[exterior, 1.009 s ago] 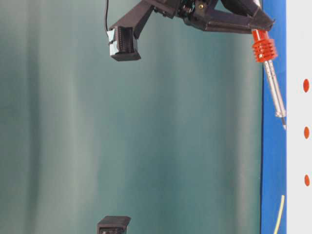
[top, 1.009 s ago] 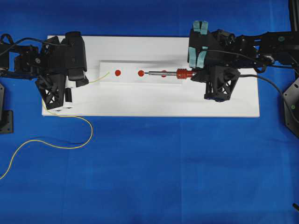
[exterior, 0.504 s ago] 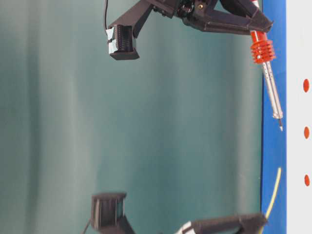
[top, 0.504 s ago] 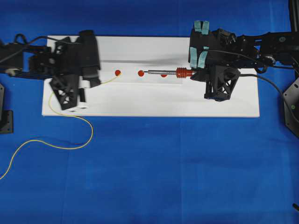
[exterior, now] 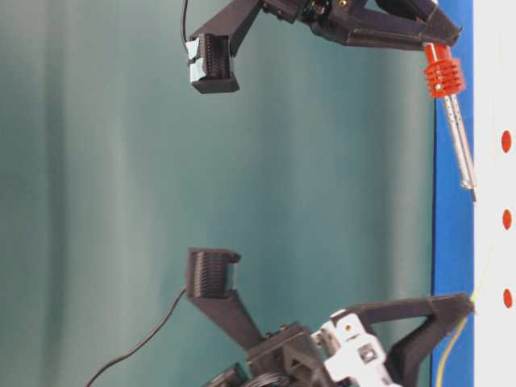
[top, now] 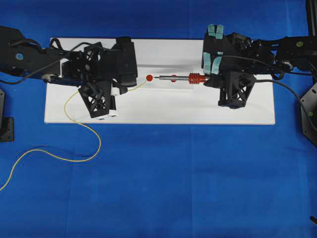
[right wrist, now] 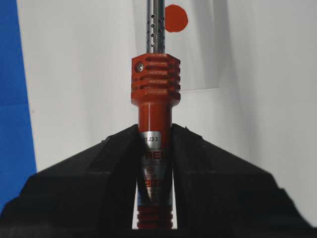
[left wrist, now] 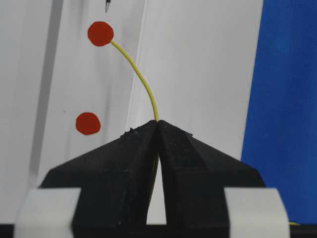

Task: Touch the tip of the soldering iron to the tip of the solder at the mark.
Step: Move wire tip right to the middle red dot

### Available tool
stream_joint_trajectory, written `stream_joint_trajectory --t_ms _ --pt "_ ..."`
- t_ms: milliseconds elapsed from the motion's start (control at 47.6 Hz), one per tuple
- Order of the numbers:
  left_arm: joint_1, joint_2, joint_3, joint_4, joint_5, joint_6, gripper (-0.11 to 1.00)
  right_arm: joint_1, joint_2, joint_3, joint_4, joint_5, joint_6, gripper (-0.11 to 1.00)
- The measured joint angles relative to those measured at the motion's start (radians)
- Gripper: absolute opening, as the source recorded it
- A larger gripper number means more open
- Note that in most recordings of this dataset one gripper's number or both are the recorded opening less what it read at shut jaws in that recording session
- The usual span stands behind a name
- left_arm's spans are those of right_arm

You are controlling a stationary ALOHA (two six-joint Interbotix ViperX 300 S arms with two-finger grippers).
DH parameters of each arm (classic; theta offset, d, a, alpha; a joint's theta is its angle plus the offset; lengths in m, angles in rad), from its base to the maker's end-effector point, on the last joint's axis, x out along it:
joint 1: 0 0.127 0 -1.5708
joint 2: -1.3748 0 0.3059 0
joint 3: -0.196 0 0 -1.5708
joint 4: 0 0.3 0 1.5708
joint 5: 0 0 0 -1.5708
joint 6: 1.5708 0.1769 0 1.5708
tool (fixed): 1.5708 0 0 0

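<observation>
Here, in the overhead view, the left gripper [top: 130,88] was clamped on the solder [top: 137,86], whose free end curved to the edge of the red mark [top: 149,78] at upper centre of the white board [top: 163,111]. The right gripper [top: 212,79] was closed on the red handle of the soldering iron [top: 181,78], which lay level along the upper centre with its dark tip just right of that mark. Both tools thus appeared grasped and brought to the mark; what seemed left was the last small closing of the gap between the two tips, since no view showed contact.

The left wrist view showed what the overhead one could not: the wire leaving the shut jaws and its end in line with the edge of the far red mark [left wrist: 100,33], with the iron's tip [left wrist: 107,5] at the top edge, apart from it, and a nearer second mark [left wrist: 88,123] at left. The right wrist view showed the handle [right wrist: 154,99] seated between the closed jaws, but neither the iron's tip nor the wire. The table-level view alone showed the iron [exterior: 457,145] slanting tip-first toward the board at upper right.
</observation>
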Motion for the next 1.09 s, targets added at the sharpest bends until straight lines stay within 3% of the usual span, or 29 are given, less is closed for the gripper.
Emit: stream_joint_trajectory --t_ms 1093 --pt "0.020 0.049 -0.002 0.002 -0.037 -0.002 0.02 -0.002 0.043 -0.009 -0.005 -0.018 0.000 0.06"
